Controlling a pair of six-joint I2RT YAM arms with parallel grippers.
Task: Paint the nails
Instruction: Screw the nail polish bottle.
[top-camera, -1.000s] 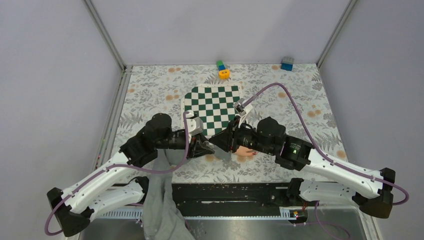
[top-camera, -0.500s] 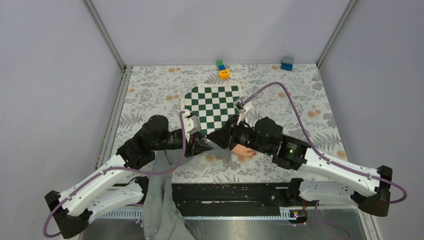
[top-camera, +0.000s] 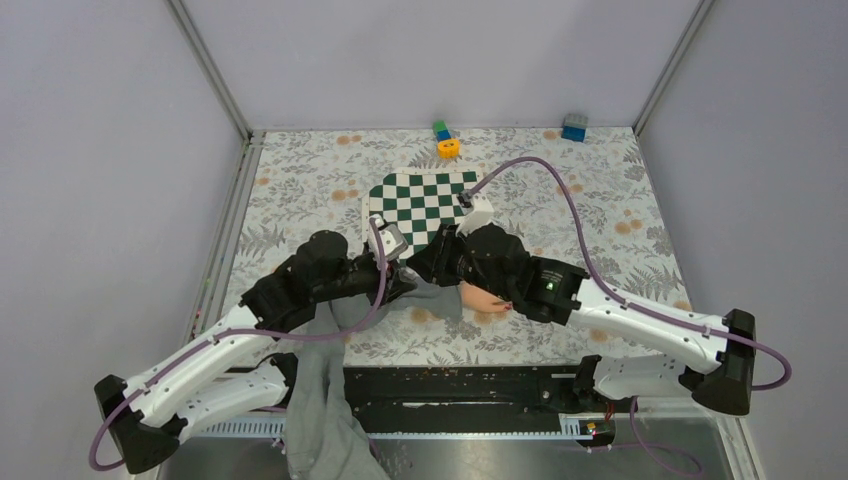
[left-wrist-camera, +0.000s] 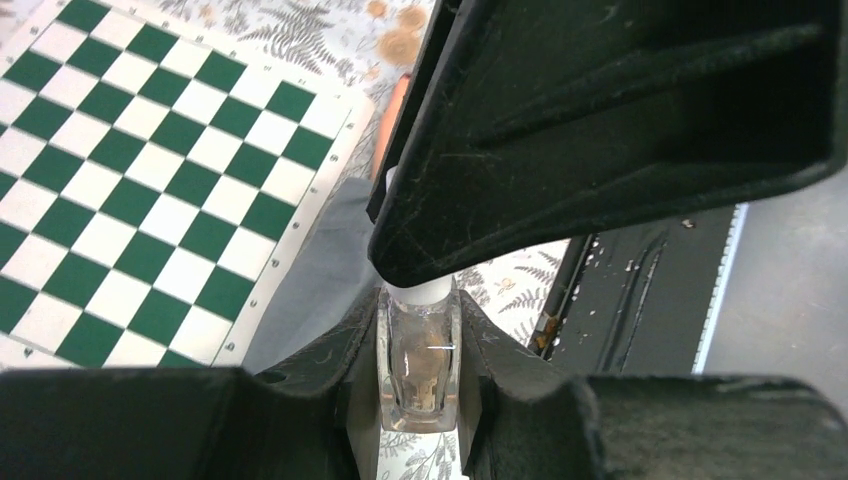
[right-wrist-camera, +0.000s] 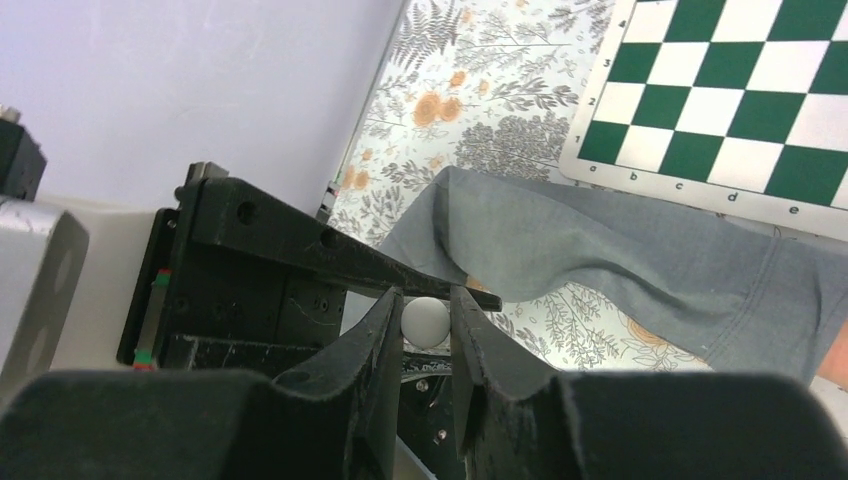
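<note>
Left end effector (left-wrist-camera: 420, 335) clamped on clear glass bottle (left-wrist-camera: 420, 375), contents indistinct; right end effector (right-wrist-camera: 427, 300) pinches white cap (right-wrist-camera: 427, 322). Nails (top-camera: 508, 307) dark red, mid-frame.

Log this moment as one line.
left gripper: shut on clear bottle | right gripper: shut on white cap, cap on bottle | hand: lying near chessboard
</note>
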